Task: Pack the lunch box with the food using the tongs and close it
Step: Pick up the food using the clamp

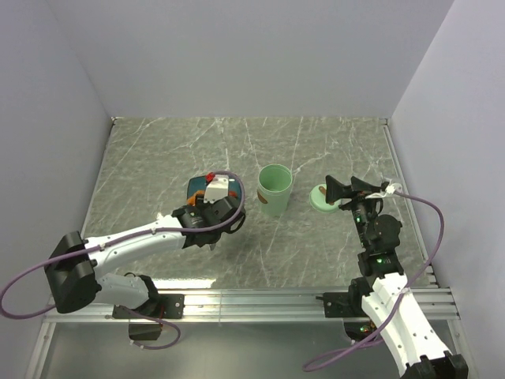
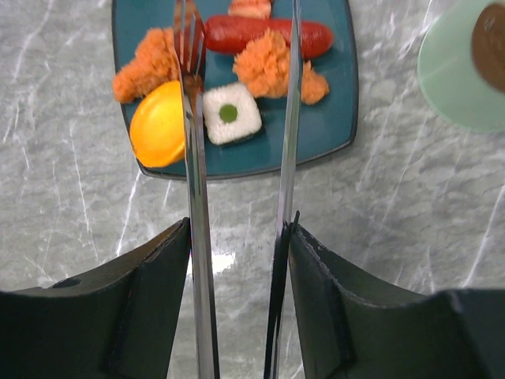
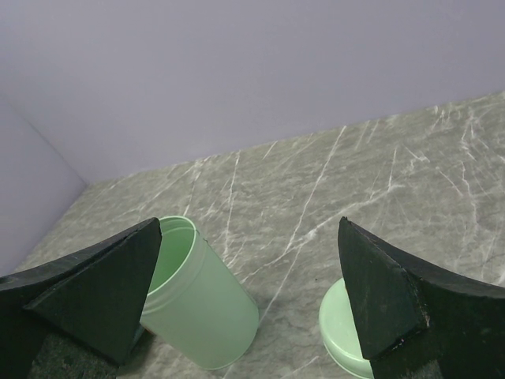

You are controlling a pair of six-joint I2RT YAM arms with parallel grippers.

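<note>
The left gripper point(image 2: 238, 237) pinched the tongs point(image 2: 195, 181), tips apart over the food point(image 2: 230, 114) on the plate point(image 2: 316, 130), upper middle of its view. Best to go straight down and squeeze one piece slowly. The lunch box point(image 1: 274, 189) stood open, mid-frame from above. The right gripper point(image 3: 248, 237) was spread, empty.

The grey-green marbled table point(image 1: 150, 158) is carrying three things in a row across its middle. A dark teal square plate point(image 2: 319, 130) is lying flat on the left. The mint-green lunch box point(image 1: 274, 191) is standing upright and open in the centre. Its round lid point(image 1: 319, 197) is resting flat just to the right, not touching it.
</note>
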